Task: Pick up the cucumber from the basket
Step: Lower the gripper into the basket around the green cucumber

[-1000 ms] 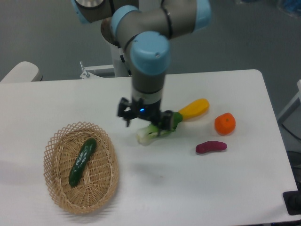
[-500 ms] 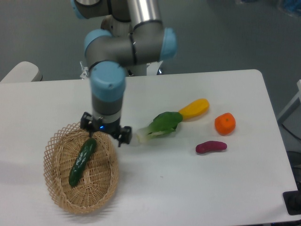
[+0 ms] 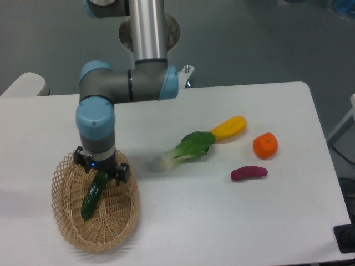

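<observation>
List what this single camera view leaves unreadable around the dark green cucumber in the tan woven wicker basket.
- Dark green cucumber: its upper end is covered by the gripper, so contact cannot be judged.
- Tan woven wicker basket: its far rim is partly blocked by the arm.

Even, bright overhead light washes the white desk (image 3: 222, 221), shadows stay faint, and the whole picture is slightly soft.

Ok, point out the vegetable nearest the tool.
The dark green cucumber in the basket; the tool is right above it, the others lie off to the right.
</observation>
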Controlling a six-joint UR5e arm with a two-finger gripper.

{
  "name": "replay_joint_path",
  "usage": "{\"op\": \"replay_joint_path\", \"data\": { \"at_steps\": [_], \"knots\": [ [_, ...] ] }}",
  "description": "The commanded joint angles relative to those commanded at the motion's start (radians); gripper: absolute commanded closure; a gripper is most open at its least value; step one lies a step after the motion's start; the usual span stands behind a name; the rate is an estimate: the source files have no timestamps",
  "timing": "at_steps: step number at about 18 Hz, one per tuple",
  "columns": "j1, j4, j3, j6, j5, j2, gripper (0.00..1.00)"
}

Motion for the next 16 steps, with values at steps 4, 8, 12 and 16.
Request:
{"op": "replay_joint_path", "data": {
  "at_steps": [4,8,12,16],
  "knots": [
    [-0.009,0.023,-0.005,-0.006,0.026,-0.019,0.0],
    [-0.023,0.026,-0.003,-0.006,0.049,-0.032,0.0],
    [-0.023,0.034,0.0,-0.003,0.06,-0.029,0.62],
    [-0.023,0.034,0.009,0.004,0.061,-0.026,0.79]
  ]
}}
